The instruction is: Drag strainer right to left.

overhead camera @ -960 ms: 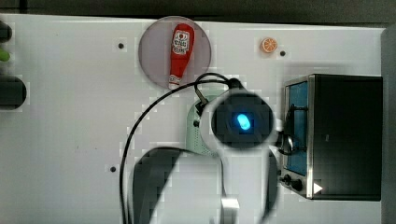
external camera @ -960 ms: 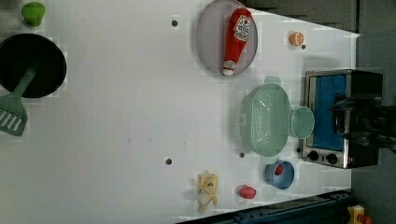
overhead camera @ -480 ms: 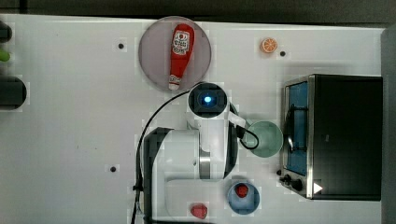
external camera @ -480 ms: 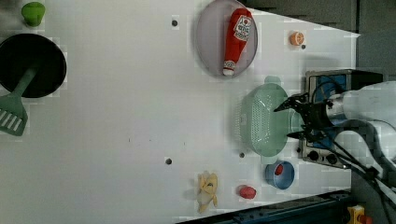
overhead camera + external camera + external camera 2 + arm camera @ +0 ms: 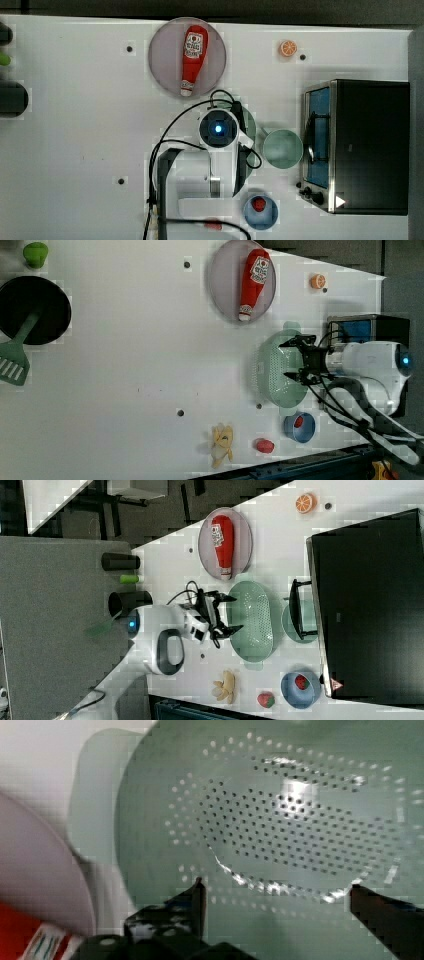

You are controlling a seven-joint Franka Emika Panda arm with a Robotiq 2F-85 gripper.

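Pincer (image 5: 295,359) spread wide, holding nothing, poised above the strainer (image 5: 274,370), fingers (image 5: 192,902) over its perforated bowl. The strainer rests on the bench (image 5: 125,365) directly beneath the pincer, with the mug (image 5: 282,148) just beyond. Judged step: approach before contact. Next move calls for lowering to engage the strainer, then dragging.

Arm bent low, gripper (image 5: 294,360) fingers spread wide.
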